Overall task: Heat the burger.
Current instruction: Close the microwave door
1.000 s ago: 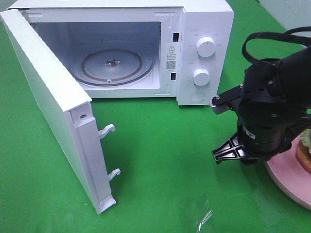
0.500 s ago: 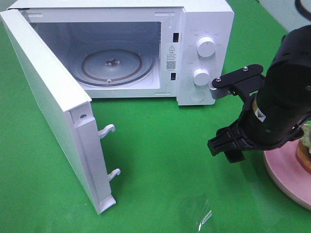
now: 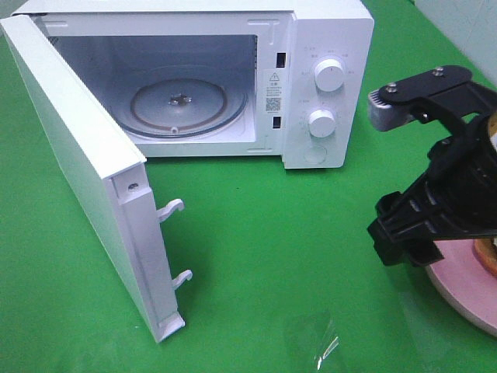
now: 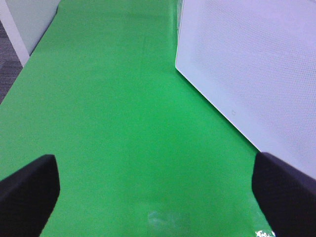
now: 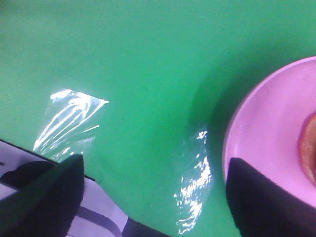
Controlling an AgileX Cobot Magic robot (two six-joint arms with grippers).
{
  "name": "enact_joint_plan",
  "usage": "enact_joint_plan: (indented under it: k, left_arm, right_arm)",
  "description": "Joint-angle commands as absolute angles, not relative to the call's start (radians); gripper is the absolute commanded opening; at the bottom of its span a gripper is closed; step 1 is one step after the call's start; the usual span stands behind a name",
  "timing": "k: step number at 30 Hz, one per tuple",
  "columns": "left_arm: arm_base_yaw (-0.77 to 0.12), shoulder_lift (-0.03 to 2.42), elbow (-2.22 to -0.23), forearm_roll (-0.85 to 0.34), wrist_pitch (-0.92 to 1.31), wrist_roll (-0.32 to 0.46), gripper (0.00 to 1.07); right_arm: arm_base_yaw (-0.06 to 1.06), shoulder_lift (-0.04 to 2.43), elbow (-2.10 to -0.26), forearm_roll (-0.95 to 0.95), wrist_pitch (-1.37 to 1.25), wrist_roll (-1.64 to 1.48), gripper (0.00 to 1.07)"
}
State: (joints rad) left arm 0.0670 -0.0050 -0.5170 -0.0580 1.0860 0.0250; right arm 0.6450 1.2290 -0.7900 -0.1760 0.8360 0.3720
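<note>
While the right pincer (image 5: 153, 197) is hanging spread and empty, the burger (image 5: 308, 148) is showing only an orange-brown edge on the pink plate (image 5: 261, 143).

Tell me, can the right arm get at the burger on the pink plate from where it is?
Probably yes. The right gripper is open, empty, hanging at the pink plate rim, with nothing between it and the burger. Only the burger's edge shows, so the approach angle is unclear.
</note>
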Motion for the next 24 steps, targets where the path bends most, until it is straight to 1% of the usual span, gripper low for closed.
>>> enact_joint_plan:
  k: [1, 3, 6, 7, 10, 11, 12, 13, 14, 15, 16, 17, 18, 20, 21, 22, 23, 24]
  left_arm:
    - [0.062, -0.021, -0.517, -0.062, 1.071, 0.024, 0.98]
    - [0.062, -0.021, -0.517, -0.062, 1.071, 0.024, 0.98]
    - [0.062, -0.021, -0.517, -0.062, 1.071, 0.024, 0.98]
    - [0.062, -0.021, -0.517, -0.062, 1.071, 0.024, 0.98]
    - [0.062, -0.021, -0.517, -0.062, 1.071, 0.024, 0.98]
    - [0.062, -0.021, -0.517, -0.062, 1.071, 0.024, 0.98]
    - [0.062, -0.021, -0.517, -0.062, 1.071, 0.024, 0.98]
    - [0.062, -0.021, -0.517, -0.062, 1.071, 0.024, 0.98]
    - [0.062, -0.021, -0.517, -0.062, 1.071, 0.024, 0.98]
    - [0.062, -0.021, -0.517, -0.062, 1.071, 0.024, 0.98]
    - [0.062, -0.021, -0.517, -0.062, 1.071, 0.024, 0.98]
    - [0.062, -0.021, -0.517, -0.062, 1.071, 0.024, 0.98]
    - [0.062, -0.021, -0.517, -0.062, 1.071, 0.024, 0.98]
    - [0.062, -0.021, -0.517, -0.062, 1.071, 0.024, 0.98]
    - [0.062, -0.021, -0.517, -0.062, 1.071, 0.024, 0.98]
    - [0.062, -0.021, -0.517, -0.062, 1.071, 0.024, 0.98]
    - [0.062, -0.021, -0.517, -0.062, 1.071, 0.024, 0.98]
    - [0.062, -0.021, -0.517, -0.062, 1.071, 0.024, 0.98]
  right_arm:
    - [0.643, 1.177, -0.774, -0.164, 0.865, 0.348, 0.76]
    - [0.643, 1.086, -0.736, -0.161, 0.898, 0.348, 0.76]
    - [0.643, 1.033, -0.719, -0.161, 0.920, 0.348, 0.76]
    - [0.643, 0.973, -0.705, -0.161, 0.938, 0.348, 0.76]
    - [0.643, 0.948, -0.700, -0.161, 0.948, 0.348, 0.76]
    - [0.643, 0.878, -0.687, -0.161, 0.958, 0.341, 0.76]
    - [0.643, 0.878, -0.687, -0.161, 0.958, 0.341, 0.76]
    - [0.642, 0.804, -0.673, -0.162, 0.966, 0.323, 0.76]
    - [0.642, 0.804, -0.673, -0.162, 0.966, 0.323, 0.76]
    - [0.630, 0.725, -0.665, -0.160, 0.981, 0.293, 0.76]
    - [0.630, 0.725, -0.665, -0.160, 0.981, 0.293, 0.76]
    - [0.581, 0.662, -0.660, -0.150, 1.001, 0.271, 0.76]
    - [0.581, 0.662, -0.660, -0.150, 1.001, 0.271, 0.76]
    - [0.449, 0.534, -0.654, -0.138, 1.024, 0.194, 0.76]
    - [0.449, 0.534, -0.654, -0.138, 1.024, 0.194, 0.76]
    - [0.385, 0.459, -0.654, -0.138, 1.024, 0.153, 0.76]
    - [0.385, 0.459, -0.654, -0.138, 1.024, 0.153, 0.76]
    - [0.332, 0.386, -0.654, -0.138, 1.025, 0.128, 0.76]
